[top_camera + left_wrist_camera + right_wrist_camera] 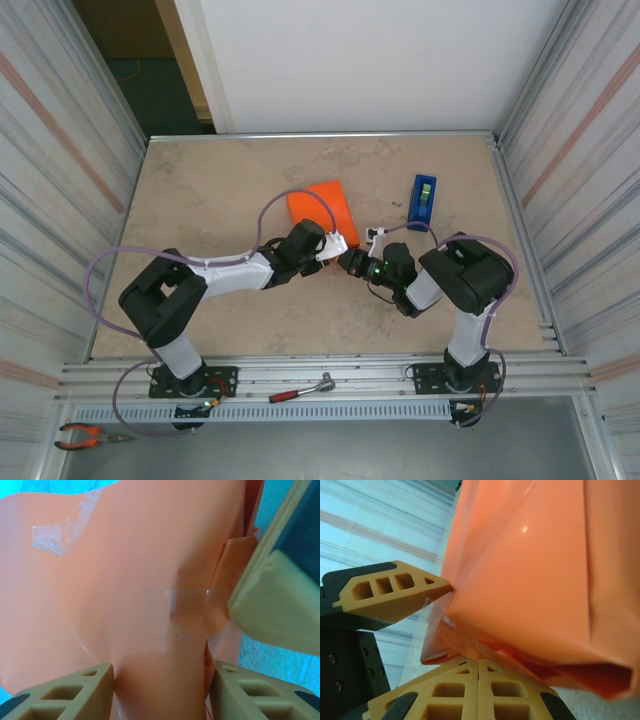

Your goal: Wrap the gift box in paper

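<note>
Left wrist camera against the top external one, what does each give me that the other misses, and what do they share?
Left wrist: two pieces of clear tape stuck on the paper, one mid-frame over a crease, one near the top left, and the paper running between the left gripper fingers.
Top external: the blue tape dispenser standing on the table right of the paper, a ratchet wrench on the near rail, pliers below it at the left.
Shared: the orange paper with the left gripper at it.
</note>
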Robot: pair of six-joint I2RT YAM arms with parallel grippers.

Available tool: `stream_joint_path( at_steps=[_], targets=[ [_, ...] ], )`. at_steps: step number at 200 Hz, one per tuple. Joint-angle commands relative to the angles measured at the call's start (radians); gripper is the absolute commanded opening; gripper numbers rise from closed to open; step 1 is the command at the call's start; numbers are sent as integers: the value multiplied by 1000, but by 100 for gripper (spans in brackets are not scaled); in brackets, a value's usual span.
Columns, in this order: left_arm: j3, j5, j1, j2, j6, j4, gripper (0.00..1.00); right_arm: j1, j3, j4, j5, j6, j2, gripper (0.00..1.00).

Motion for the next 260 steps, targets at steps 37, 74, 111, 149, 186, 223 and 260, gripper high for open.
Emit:
stream_joint_path(
  at_steps=[37, 74, 111, 149, 186, 223, 260],
  targets=[
    [1, 28, -22, 37, 1, -71, 51, -10, 26, 45, 2, -3, 71, 0],
    [2, 28, -22, 37, 1, -71, 52, -12, -5, 67, 1, 2, 54, 0],
    [1, 29, -22, 39, 2, -74, 52, -12, -29, 61, -1, -6, 39, 0],
    [2, 29, -21, 38, 3, -73, 51, -9, -23, 70, 3, -3, 67, 0],
    [2, 28, -24, 39, 3, -74, 51, -9, -8, 83, 5, 6, 104, 0],
    [1, 28, -23, 39, 4, -72, 52, -9, -14, 83, 4, 6, 107, 0],
    [1, 27, -24, 38, 3, -71, 52, -9, -39, 82, 0, 2, 62, 0]
  ],
)
